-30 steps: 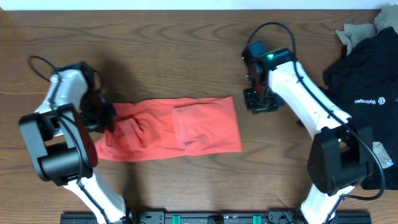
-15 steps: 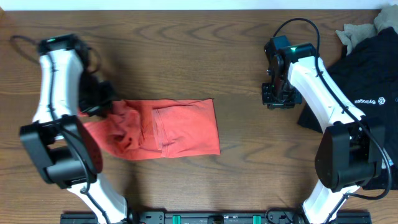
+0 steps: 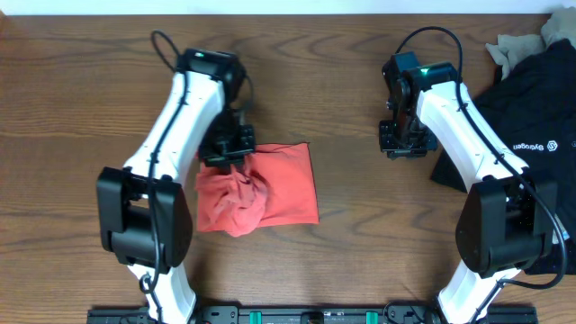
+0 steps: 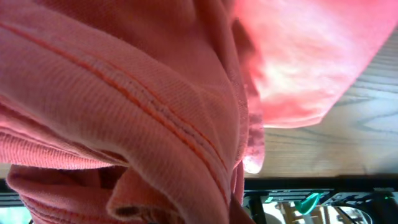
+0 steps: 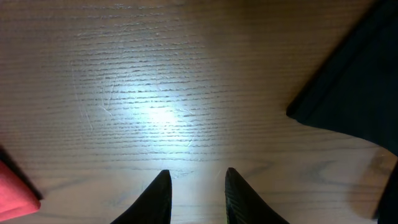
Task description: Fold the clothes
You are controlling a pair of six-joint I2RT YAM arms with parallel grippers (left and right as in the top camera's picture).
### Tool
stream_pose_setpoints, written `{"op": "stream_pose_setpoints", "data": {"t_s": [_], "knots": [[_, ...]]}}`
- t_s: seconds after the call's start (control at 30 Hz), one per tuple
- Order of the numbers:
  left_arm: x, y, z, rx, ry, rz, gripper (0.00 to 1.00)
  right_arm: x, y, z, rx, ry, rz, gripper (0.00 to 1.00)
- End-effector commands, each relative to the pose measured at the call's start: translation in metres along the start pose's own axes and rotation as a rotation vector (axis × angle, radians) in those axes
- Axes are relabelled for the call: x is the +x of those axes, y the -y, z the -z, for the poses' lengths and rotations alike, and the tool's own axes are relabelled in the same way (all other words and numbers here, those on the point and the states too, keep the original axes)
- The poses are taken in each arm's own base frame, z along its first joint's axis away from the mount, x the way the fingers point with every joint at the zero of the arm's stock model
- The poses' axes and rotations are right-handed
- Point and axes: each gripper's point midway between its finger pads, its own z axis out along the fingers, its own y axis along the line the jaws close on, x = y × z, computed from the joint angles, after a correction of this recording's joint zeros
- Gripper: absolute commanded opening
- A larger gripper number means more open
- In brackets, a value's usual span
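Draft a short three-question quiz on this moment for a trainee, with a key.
1. True or false: the right gripper holds the black tee.
2. Multiple choice: what is the left gripper shut on? A) the coral-red T-shirt; B) the black tee; C) nothing.
3. Short answer: what lies directly under the right gripper?

Key
1. False: its fingers stand apart with nothing between them.
2. A: it pinches bunched red cloth.
3. Bare table.
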Motion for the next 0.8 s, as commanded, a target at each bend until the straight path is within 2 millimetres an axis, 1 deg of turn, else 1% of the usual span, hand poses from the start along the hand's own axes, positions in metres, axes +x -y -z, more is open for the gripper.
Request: {"op": "stream_pose_setpoints", "data": {"t_s": [0.0,0.13,0.17,0.37,0.5,0.53,0.6,0.67,0.73,0.77], "knots": [[0.005,0.012,0.004,0.005,0.015,0.006,0.07,-0.003,0.004,0.007,0.003,0.021,-0.02,0.27],[0.008,0.022,0.001,-0.003,0.022,-0.025,0.08,-0.002,0.004,0.007,0.003,0.02,-0.019,0.27],[0.008,0.025,0.0,-0.003,0.027,-0.034,0.12,-0.002,0.004,0.007,0.003,0.02,-0.02,0.27],[0.008,0.039,-0.011,-0.006,0.045,-0.057,0.13,-0.001,0.004,0.007,0.005,0.014,-0.018,0.27],[0.007,0.041,-0.016,-0.012,0.047,-0.067,0.13,0.0,0.003,0.007,0.003,0.012,-0.015,0.27],[0.006,0.039,-0.016,-0.027,0.053,-0.066,0.12,0.001,-0.002,0.007,-0.019,0.006,0.009,0.26],[0.003,0.031,-0.014,-0.055,0.066,-0.056,0.09,0.006,-0.023,0.009,-0.138,-0.016,0.123,0.25],[-0.001,0.022,-0.012,-0.068,0.073,-0.038,0.07,0.02,-0.064,0.02,-0.38,-0.032,0.347,0.27],[-0.004,0.014,-0.009,-0.07,0.075,-0.012,0.06,0.035,-0.096,0.034,-0.57,-0.032,0.499,0.33],[-0.006,0.008,-0.007,-0.074,0.077,0.002,0.06,0.041,-0.108,0.041,-0.637,-0.03,0.552,0.35]]}}
